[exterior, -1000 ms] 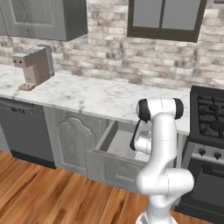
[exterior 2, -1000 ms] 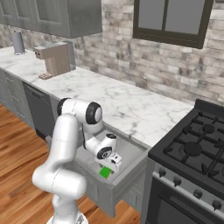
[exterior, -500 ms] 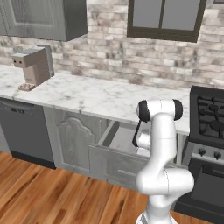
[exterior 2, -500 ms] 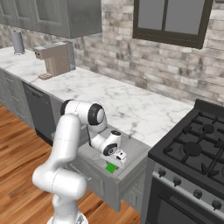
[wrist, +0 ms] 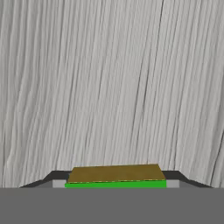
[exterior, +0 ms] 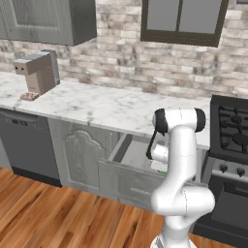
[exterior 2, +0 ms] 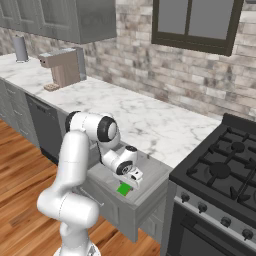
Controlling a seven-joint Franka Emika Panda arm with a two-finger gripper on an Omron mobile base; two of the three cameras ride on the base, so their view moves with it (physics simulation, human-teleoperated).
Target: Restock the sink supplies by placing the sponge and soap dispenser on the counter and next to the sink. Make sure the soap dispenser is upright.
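The sponge point(exterior 2: 123, 189) is a small green block lying in the open drawer point(exterior 2: 150, 172) under the counter point(exterior 2: 150, 122). My gripper point(exterior 2: 129, 183) reaches down into that drawer and is shut on the sponge. In the hand view the sponge point(wrist: 116, 174) shows a brown top and green edge, and both ends touch my dark fingertips point(wrist: 59, 180); the gripper point(wrist: 116, 184) sits over the drawer's pale wood floor. A sliver of green sponge point(exterior: 164, 172) peeks out beside the arm in the left base view. The soap dispenser and the sink are out of view.
A coffee machine point(exterior: 38, 72) stands at the left of the marble counter point(exterior: 97, 104). A black stove point(exterior 2: 225, 170) adjoins the drawer on the right. The pulled-out drawer front point(exterior: 126, 181) juts toward the base. A dishwasher point(exterior: 24, 145) sits under the counter's left end.
The jaws have come together from wide open onto the sponge. The hand shifted slightly rightward inside the drawer; the base stayed put, but the drawer slid slightly in.
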